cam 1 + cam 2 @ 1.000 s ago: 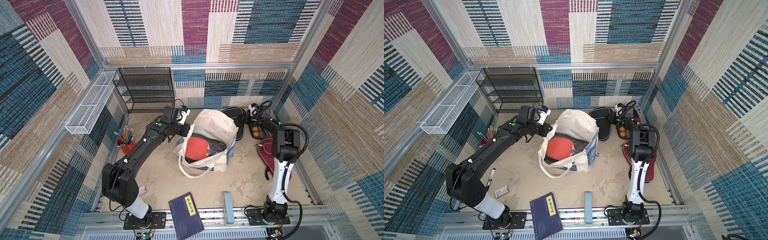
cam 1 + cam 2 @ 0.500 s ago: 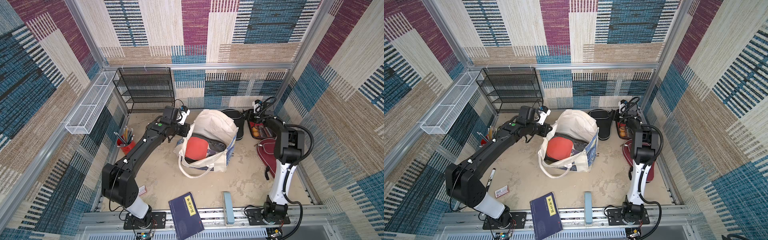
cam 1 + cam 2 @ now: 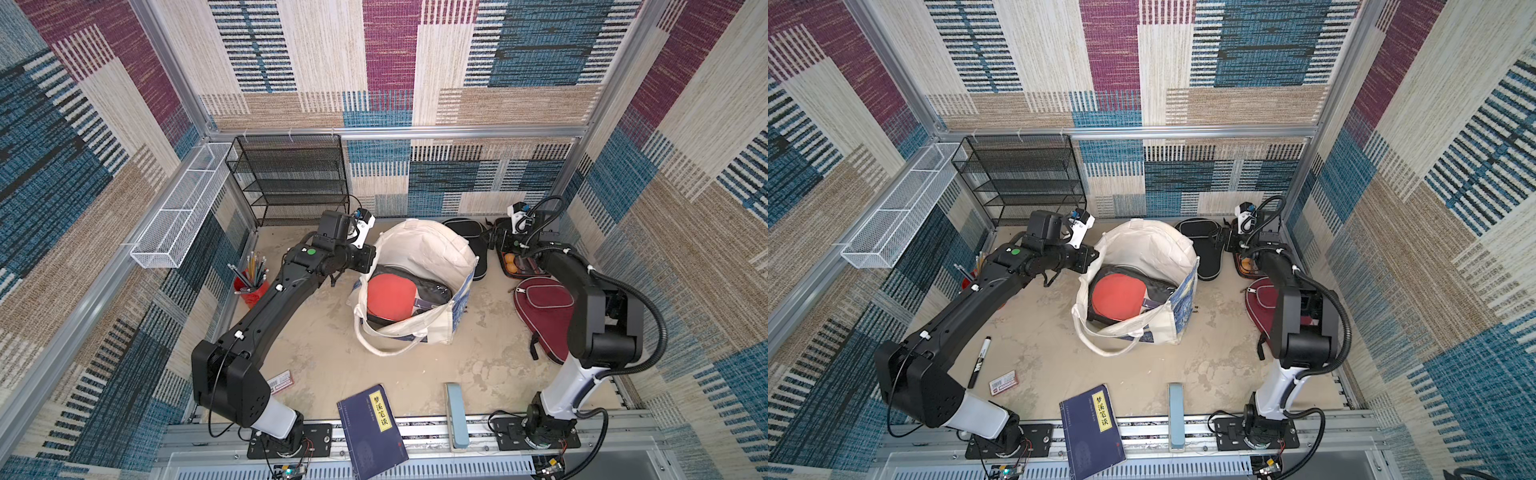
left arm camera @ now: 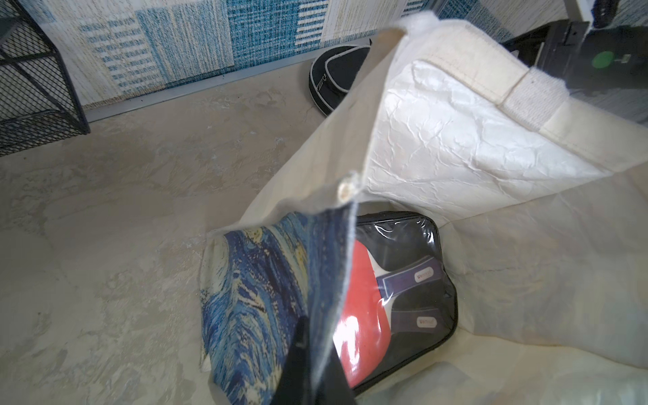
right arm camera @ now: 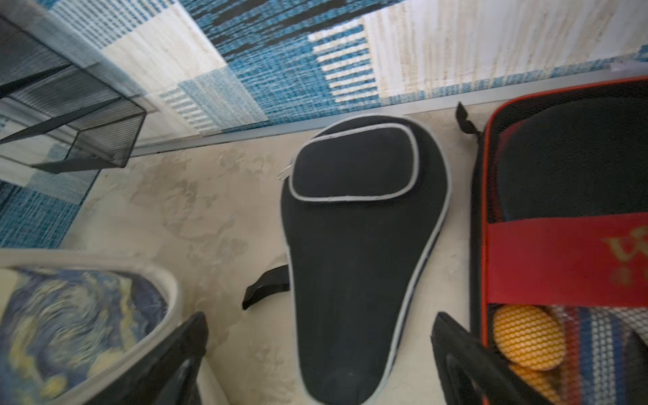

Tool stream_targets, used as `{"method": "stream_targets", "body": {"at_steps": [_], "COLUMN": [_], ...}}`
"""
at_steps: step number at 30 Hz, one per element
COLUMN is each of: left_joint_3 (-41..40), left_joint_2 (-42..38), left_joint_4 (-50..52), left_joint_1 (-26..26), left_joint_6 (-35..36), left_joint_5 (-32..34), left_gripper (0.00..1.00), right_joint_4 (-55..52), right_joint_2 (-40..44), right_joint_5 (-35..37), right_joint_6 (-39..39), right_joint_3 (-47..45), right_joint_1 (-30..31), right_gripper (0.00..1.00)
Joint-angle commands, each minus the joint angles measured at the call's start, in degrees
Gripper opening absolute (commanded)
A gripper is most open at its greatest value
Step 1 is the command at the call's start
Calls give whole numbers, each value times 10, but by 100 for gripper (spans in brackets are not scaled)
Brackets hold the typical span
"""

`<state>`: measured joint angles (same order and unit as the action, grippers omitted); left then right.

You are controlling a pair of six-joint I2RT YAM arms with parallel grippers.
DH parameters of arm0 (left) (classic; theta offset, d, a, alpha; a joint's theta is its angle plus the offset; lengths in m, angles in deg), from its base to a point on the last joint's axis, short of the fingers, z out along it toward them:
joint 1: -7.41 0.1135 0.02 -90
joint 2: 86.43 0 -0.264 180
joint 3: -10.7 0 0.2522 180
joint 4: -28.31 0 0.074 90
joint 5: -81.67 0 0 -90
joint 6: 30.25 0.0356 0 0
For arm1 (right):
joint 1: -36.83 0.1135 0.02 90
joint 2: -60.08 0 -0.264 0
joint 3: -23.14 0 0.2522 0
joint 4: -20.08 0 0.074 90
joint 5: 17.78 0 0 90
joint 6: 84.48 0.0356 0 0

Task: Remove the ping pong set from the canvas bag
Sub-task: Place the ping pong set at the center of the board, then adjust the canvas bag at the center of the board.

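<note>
The cream canvas bag stands mid-floor with its mouth held wide. My left gripper is shut on its rim. Inside lies a clear case with a red paddle. Outside the bag, a black paddle case lies at the back. Beside it are a black-red case showing orange balls and a maroon case. My right gripper hangs open over the black case, holding nothing.
A black mesh shelf stands at the back left, with a white wire basket on the left wall. A red pencil cup sits left. A dark blue book, a blue-grey bar, a marker and a small red box lie near the front.
My right gripper's jaws have spread wide and it has drawn slightly back from the black paddle case. The left arm has moved slightly, tugging the bag's rim a little.
</note>
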<state>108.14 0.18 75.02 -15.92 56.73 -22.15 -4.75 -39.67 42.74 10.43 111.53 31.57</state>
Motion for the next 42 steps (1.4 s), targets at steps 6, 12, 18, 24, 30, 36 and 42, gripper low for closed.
{"method": "stream_targets", "body": {"at_steps": [6,12,18,24,30,36,42], "left_joint_3": [-7,-45,-90,-104,-60,21,75], "left_joint_2": [-77,-139,-160,-150,-106,-13,50], "left_joint_4": [56,60,40,18,13,54,92], "left_joint_1": [0,0,0,1,2,7,16], "left_joint_6": [20,7,8,7,24,38,60], "left_joint_5": [33,51,60,66,58,72,78], "left_gripper": [0,0,0,13,59,70,49], "right_joint_4": [-55,-120,-159,-196,-213,-200,-216], "right_joint_2": [145,215,239,203,144,114,69], "right_joint_5": [26,51,85,99,110,106,104], "right_joint_6": [-35,-47,-74,-131,-154,-159,-179], "right_joint_3": [-31,3,45,68,78,71,101], "right_joint_1": [92,146,250,361,416,425,428], "right_gripper": [99,99,99,99,99,99,99]}}
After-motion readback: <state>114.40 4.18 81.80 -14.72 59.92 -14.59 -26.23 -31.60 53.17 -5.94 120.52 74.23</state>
